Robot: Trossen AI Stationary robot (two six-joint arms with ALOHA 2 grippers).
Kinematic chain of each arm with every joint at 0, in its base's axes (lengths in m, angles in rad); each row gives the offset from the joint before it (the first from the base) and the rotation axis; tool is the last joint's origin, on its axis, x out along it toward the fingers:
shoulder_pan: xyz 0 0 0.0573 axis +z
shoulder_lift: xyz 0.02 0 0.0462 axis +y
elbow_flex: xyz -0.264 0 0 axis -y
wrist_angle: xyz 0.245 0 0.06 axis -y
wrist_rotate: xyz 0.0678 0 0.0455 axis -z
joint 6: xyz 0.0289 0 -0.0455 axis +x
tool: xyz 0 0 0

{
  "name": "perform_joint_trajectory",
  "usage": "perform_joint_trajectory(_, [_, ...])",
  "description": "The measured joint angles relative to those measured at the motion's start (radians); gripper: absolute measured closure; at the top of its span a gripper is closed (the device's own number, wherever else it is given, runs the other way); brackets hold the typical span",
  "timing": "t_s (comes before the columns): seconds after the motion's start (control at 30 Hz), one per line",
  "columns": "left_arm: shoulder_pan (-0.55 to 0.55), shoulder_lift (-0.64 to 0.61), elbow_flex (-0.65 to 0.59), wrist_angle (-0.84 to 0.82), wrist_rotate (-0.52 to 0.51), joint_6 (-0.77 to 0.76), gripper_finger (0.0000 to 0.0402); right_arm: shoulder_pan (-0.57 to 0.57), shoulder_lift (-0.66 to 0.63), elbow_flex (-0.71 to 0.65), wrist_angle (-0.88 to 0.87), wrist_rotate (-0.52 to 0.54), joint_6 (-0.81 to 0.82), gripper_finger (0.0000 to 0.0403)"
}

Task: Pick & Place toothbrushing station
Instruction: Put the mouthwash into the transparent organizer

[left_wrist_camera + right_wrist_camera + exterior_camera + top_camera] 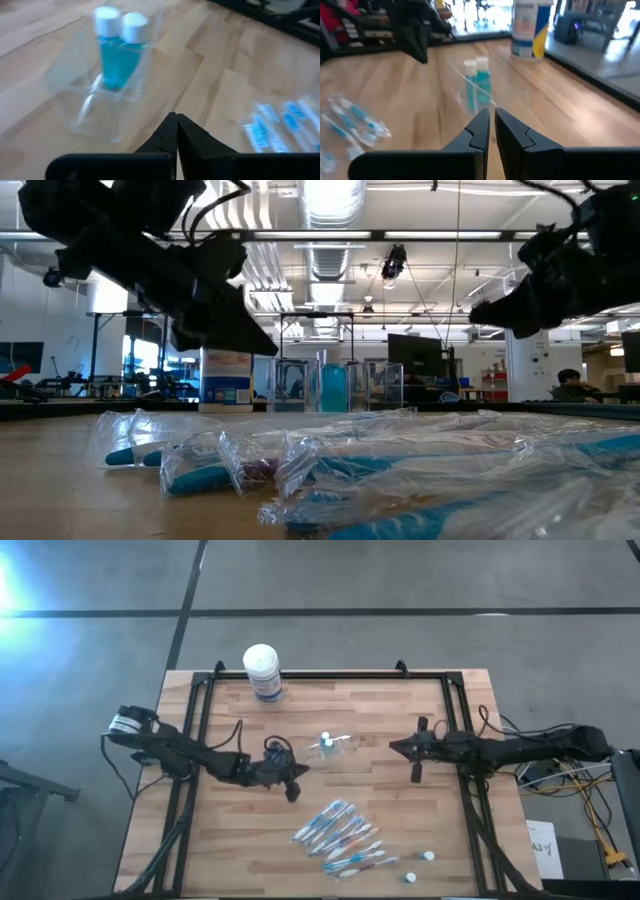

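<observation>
A small clear plastic cup (337, 744) stands on the wooden table near the middle, with two blue white-capped tubes (116, 55) upright inside it; it also shows in the right wrist view (476, 86). Several blue-white toothbrushes (340, 836) in clear wrappers lie in a loose heap toward the near edge. Two more small white-capped tubes lie near the front right. My left gripper (293, 783) is shut and empty, left of the cup and a little nearer. My right gripper (414, 758) is shut and empty, right of the cup. Both hang above the table.
A bigger white-lidded canister (263, 671) with a blue label stands at the table's far edge, left of centre. A black frame (330, 676) runs along the table's far and side edges. Bare wood lies between the cup and the toothbrush heap.
</observation>
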Motion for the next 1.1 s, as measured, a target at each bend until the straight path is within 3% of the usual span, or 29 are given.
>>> perform_joint_trajectory(0.33, [0.005,0.0,-0.003,-0.045,-0.04,-0.007,0.0399,-0.124,0.408,0.001,0.313,0.013,0.1,0.0375])
perform_joint_trajectory(0.77, [0.025,0.0,-0.005,-0.08,-0.016,0.022,0.0398,-0.133,0.871,0.192,0.452,-0.002,0.067,0.0375])
perform_joint_trajectory(0.9, [0.057,0.0,-0.004,-0.077,0.058,0.034,0.0399,-0.136,0.975,0.235,0.529,0.036,0.063,0.0375])
perform_joint_trajectory(1.1, [0.066,0.002,-0.006,-0.078,0.053,0.038,0.0399,-0.136,1.031,0.274,0.564,0.042,0.045,0.0375])
